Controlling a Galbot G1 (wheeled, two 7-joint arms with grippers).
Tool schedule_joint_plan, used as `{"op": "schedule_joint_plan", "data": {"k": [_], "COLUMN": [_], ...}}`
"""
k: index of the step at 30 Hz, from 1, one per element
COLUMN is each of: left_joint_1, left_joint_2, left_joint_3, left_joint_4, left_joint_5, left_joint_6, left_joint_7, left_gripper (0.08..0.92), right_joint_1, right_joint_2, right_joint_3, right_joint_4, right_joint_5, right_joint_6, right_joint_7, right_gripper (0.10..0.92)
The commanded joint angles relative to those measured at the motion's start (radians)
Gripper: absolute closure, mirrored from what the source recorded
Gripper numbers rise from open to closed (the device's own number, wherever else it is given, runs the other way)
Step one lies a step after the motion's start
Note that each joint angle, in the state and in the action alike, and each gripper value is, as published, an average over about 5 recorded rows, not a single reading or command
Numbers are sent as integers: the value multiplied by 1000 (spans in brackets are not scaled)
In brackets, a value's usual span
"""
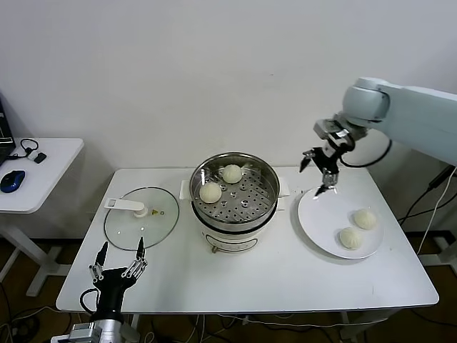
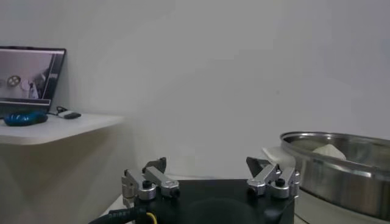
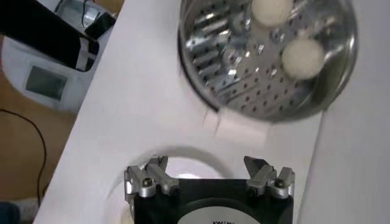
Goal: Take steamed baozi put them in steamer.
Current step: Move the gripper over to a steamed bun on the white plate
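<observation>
Steel steamer [image 1: 234, 193] upright, two baozi [image 1: 211, 192] domes-up inside — right end effector [image 1: 318, 176] spread, empty.

In the left wrist view the steamer [image 2: 341, 176] ran off the picture's edge, and only the top of one steamed baozi [image 2: 329, 151] rose above its rim. The right wrist view cut off the steamer's [image 3: 268, 91] far rim and part of the plate [image 3: 183, 159] behind the right claw [image 3: 209, 171]. In the head view, the left arm below the left claw [image 1: 121, 259] left the frame.
</observation>
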Motion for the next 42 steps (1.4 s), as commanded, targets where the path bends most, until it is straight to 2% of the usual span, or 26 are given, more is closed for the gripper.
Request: {"op": "schedule_joint_plan", "data": {"k": [1,6,18,31,42], "left_joint_1": [7,19,29,36,35], "left_joint_2": [-4,-6,-8,-8,-7], "left_joint_3": [-1,-4,-6,-9,-13], "left_joint_4": [-2,-9,-16,-11,-3], "left_joint_5": [1,0,0,-2,-4], "left_joint_6": [-2,-5,-7,-11,-12], "left_joint_7": [-1,-1,-2,-3,-3], "left_gripper": [177,177,177,177,177], "right_joint_1": [-222,-391,-569,-624,-639], "right_joint_2": [-195,-200,-153,-82,-35], "right_joint_3": [120,246,383,435,448], "right_joint_4": [-27,-94,-209,-317,-346], "right_joint_5": [-195,-280,-364,-424,-432], "right_joint_6": [39,59,86,110,113], "right_joint_7": [-6,-13,-14,-12,-5], "right_gripper": [203,203,203,203,203]}}
